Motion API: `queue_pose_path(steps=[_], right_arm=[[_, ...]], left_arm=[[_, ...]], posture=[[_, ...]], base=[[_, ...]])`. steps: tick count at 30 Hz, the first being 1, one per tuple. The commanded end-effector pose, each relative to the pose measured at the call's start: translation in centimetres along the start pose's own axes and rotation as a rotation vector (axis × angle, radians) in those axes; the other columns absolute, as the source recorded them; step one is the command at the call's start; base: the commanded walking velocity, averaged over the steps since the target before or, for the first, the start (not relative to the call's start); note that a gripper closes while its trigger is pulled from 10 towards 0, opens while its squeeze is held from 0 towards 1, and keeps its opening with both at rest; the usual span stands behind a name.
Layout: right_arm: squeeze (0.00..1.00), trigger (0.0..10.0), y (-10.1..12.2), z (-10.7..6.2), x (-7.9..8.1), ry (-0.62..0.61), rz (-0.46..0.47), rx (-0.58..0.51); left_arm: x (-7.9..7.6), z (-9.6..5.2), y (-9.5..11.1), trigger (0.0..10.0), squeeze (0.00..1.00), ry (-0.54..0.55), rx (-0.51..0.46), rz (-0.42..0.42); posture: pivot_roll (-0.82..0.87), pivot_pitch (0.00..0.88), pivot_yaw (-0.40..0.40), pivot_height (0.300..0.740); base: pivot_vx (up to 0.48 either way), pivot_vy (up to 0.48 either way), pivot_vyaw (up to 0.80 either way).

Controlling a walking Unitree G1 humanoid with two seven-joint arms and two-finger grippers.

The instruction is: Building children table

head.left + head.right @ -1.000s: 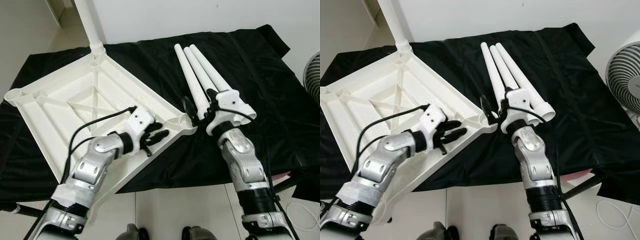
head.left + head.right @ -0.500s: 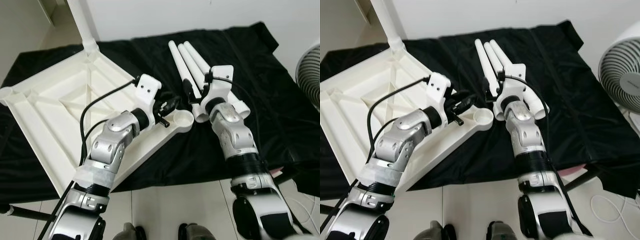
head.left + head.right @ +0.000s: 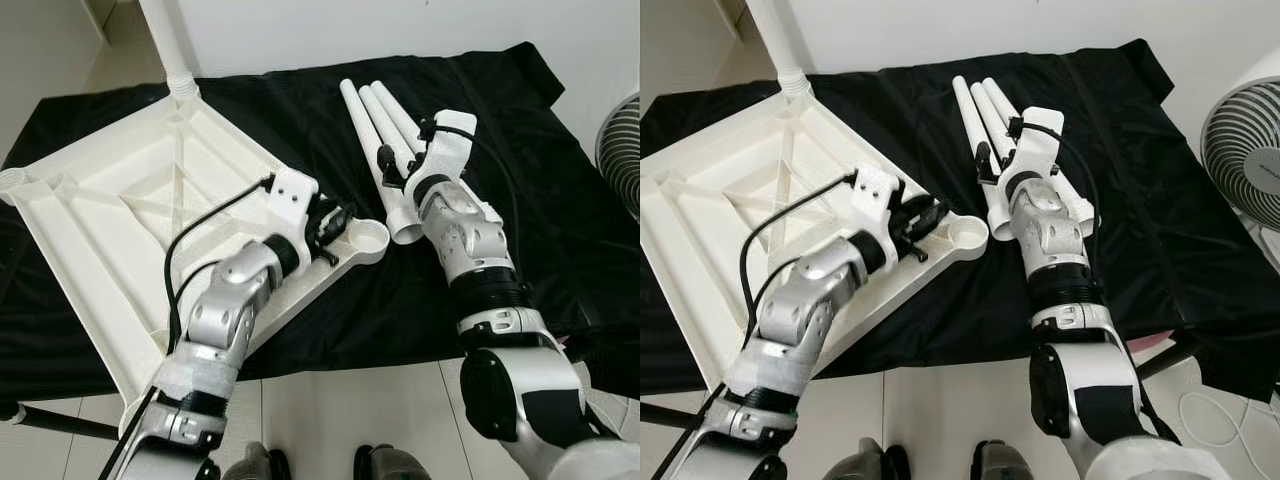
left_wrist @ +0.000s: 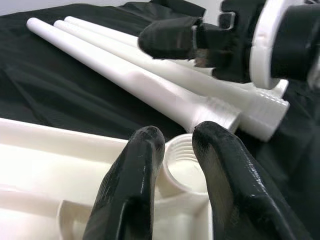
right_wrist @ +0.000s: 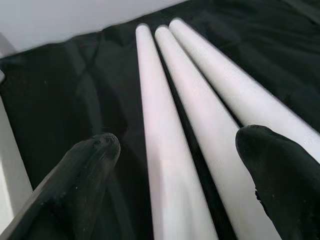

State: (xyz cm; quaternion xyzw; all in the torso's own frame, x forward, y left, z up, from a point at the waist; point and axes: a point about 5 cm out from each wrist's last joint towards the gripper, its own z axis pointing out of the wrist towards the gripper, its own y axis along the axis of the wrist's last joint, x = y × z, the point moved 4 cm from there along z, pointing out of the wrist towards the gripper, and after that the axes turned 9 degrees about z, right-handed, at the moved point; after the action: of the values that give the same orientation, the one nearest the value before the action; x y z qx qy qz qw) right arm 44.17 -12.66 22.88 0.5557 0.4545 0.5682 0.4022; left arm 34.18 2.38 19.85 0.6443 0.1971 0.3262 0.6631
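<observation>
Legs [image 3: 385,135]: three loose, side by side on black cloth [image 3: 520,150], long axes 11-to-5, straight under right tool [image 3: 392,160], which gapes wide, empty. Left tool [image 3: 335,222], nearly shut, empty, at tabletop [image 3: 110,210] corner socket [image 3: 368,236], 9 o'clock of legs' thick ends.

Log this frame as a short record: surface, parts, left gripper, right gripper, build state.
surface: black cloth
parts: white tabletop lying underside up; three loose legs side by side beside it
left gripper: at the tabletop's near corner socket, fingers close together just short of its rim
right gripper: open, spread over the loose legs
build state: one leg stands in the far corner socket; near socket empty
</observation>
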Motion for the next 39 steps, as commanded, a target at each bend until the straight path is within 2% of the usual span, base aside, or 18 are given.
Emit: queue_pose_path(steps=[1,4,6,10,15,21,32,33,34,35,37,38,39], right_arm=[[0.00,10.0,-1.2,0.3,0.3,-0.015,-0.016,0.082],[0.00,10.0,-1.9,0.3,0.2,-0.020,0.006,0.144],[0.00,10.0,-1.9,0.3,0.2,-0.020,0.006,0.144],[0.00,10.0,-3.4,0.3,-0.1,-0.048,0.055,0.268],[0.00,10.0,-4.1,0.3,-0.3,-0.068,0.060,0.314],[0.00,10.0,-6.3,-0.2,-1.9,-0.141,0.126,0.484],[0.00,10.0,-7.1,-0.8,-3.3,-0.181,0.155,0.600],[0.00,8.3,-7.2,-0.9,-3.6,-0.185,0.137,0.620],[0.00,8.3,-7.2,-0.9,-3.6,-0.185,0.137,0.620],[0.00,3.3,-7.2,-1.0,-3.8,-0.171,0.100,0.650],[0.00,3.3,-7.2,-1.1,-3.7,-0.157,0.083,0.660],[0.00,0.0,-7.1,-1.0,-3.5,-0.143,0.064,0.663],[0.00,0.0,-7.1,-1.0,-3.4,-0.134,0.052,0.665]], left_arm=[[0.0,-0.5,-0.3,10.0,0.00,0.052,0.017,0.036],[-0.1,-0.6,-0.2,10.0,0.00,0.049,0.009,0.054],[-0.1,-0.6,-0.2,10.0,0.00,0.049,0.009,0.054],[-0.3,-0.5,0.0,10.0,0.00,0.050,0.000,0.048],[-0.6,-0.4,0.1,10.0,0.00,0.041,-0.003,0.044],[-0.8,-0.4,0.5,10.0,0.00,0.051,-0.014,0.043],[-0.9,-0.2,0.7,10.0,0.00,0.064,-0.025,0.035],[-0.8,-0.2,0.8,10.0,0.00,0.069,-0.031,0.028],[-0.8,-0.2,0.8,10.0,0.00,0.069,-0.031,0.028],[-0.7,-0.1,1.0,10.0,0.00,0.077,-0.040,0.022],[-0.7,-0.1,1.0,10.0,0.00,0.079,-0.043,0.021],[-0.6,-0.1,1.1,10.0,0.00,0.082,-0.044,0.022],[-0.6,0.0,1.1,10.0,0.00,0.084,-0.045,0.021]], posture=[[-0.11,0.096,0.054,0.740],[-0.11,0.096,0.054,0.740],[-0.11,0.096,0.054,0.740],[-0.11,0.084,0.054,0.740],[-0.11,0.084,0.054,0.740],[-0.11,0.094,0.050,0.740],[-0.12,0.103,0.043,0.740],[-0.13,0.106,0.036,0.740],[-0.13,0.106,0.036,0.740],[-0.13,0.106,0.030,0.740],[-0.13,0.106,0.030,0.740],[-0.13,0.106,0.028,0.740],[-0.13,0.106,0.028,0.740]], base=[[0.000,0.000,0.00],[0.000,0.000,0.00],[0.000,0.000,0.00],[0.000,0.000,0.00],[0.000,0.000,0.00],[0.000,0.000,0.00],[0.000,0.000,0.00],[0.000,0.000,0.00],[0.000,0.000,0.00],[0.000,0.000,0.00],[0.000,0.000,0.00],[0.000,0.000,0.00],[0.000,0.000,0.00]])
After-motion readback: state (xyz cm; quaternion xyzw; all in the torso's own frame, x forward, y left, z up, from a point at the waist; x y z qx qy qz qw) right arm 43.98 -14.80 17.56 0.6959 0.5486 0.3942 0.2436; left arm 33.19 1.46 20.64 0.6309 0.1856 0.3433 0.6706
